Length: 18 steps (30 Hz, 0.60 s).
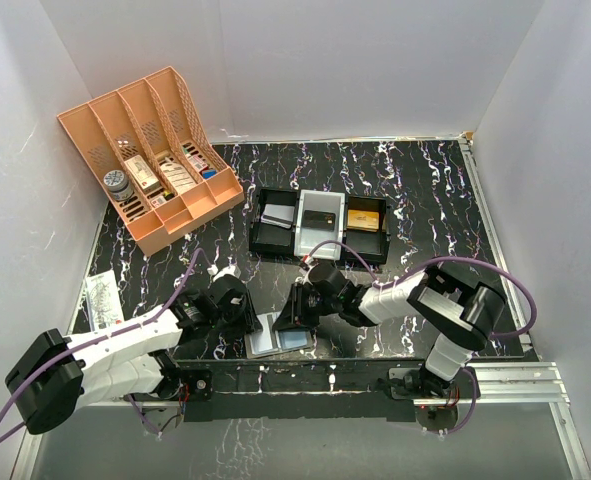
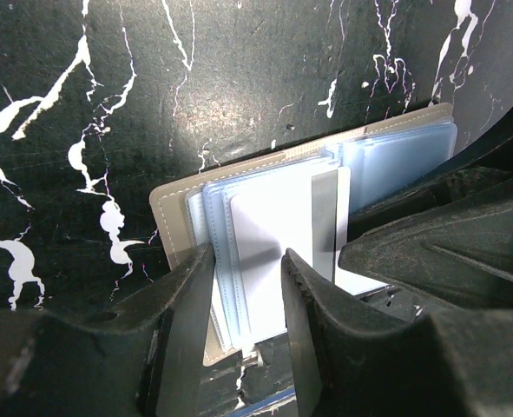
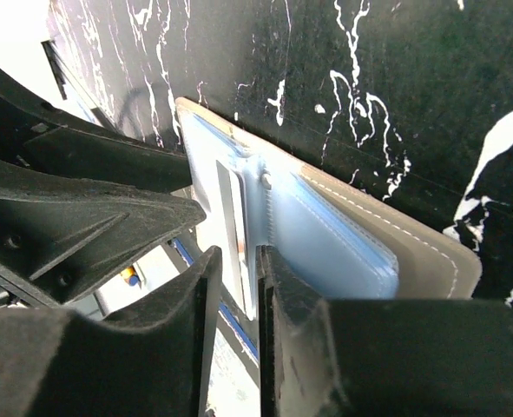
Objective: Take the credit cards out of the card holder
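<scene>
— Since you've the better view, where's the holder (image 1: 271, 338)?

— Lying open and flat at the near side of the counter (image 1: 425, 190), inside up, with an arm coming in from each side. Its long axis runs left to right, a touch askew; the fold runs near to far.

— And the left gripper (image 2: 247, 300)?

— Jaws part open, astride a pale card (image 2: 278, 230) with a grey stripe. Whether it's pinching anything, I can't tell.

— The right gripper (image 3: 240, 278)?

— Jaws close together, with a thin pale leaf (image 3: 236, 234) standing in the gap. Card or one of the blue sleeves (image 3: 325, 248), clamped or not, I can't say.

— What worries you?

— If that leaf is a sleeve, a pull would likely lift the whole holder or tear the plastic. It sits right behind the black rail, too, so a drag nearward could push it into that. And the two grippers are just beside each other; a small sideways move might knock them together and flick the card loose.
</scene>
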Tool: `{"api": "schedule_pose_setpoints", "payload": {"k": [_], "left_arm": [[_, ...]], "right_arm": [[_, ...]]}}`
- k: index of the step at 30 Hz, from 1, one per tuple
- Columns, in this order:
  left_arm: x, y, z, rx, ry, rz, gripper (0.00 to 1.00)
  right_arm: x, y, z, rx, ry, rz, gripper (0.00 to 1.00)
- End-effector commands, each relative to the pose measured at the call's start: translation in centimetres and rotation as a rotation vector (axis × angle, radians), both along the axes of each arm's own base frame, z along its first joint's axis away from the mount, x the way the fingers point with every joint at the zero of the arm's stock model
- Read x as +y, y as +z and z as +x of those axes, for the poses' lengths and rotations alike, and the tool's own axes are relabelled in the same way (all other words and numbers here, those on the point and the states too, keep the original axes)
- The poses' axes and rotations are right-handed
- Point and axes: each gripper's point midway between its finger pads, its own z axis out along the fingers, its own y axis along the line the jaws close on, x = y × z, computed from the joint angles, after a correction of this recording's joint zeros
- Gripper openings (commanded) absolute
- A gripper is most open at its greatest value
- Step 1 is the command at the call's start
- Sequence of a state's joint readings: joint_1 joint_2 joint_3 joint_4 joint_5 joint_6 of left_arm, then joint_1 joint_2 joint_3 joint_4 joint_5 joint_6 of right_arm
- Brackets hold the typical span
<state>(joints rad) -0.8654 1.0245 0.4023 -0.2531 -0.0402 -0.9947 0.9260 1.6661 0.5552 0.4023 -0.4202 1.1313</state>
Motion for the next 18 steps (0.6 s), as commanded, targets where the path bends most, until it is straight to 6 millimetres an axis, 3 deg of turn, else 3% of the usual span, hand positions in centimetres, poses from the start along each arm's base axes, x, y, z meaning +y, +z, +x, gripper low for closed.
{"api": "schedule_pose_setpoints", "payload": {"k": [1, 3, 18], "left_arm": [[0.8, -0.4, -0.2, 0.007, -0.003, 0.044, 0.35], [0.8, -0.5, -0.2, 0.008, -0.002, 0.043, 0.35], [0.9, -0.3, -0.3, 0.007, 0.000, 0.041, 0.34]], "right_arm": [[0.9, 2.3, 0.4, -0.043, 0.024, 0.091, 0.15], [1.0, 2.2, 0.3, -0.036, 0.032, 0.097, 0.11], [0.1, 1.4, 0.6, -0.058, 0.021, 0.033, 0.04]]}}
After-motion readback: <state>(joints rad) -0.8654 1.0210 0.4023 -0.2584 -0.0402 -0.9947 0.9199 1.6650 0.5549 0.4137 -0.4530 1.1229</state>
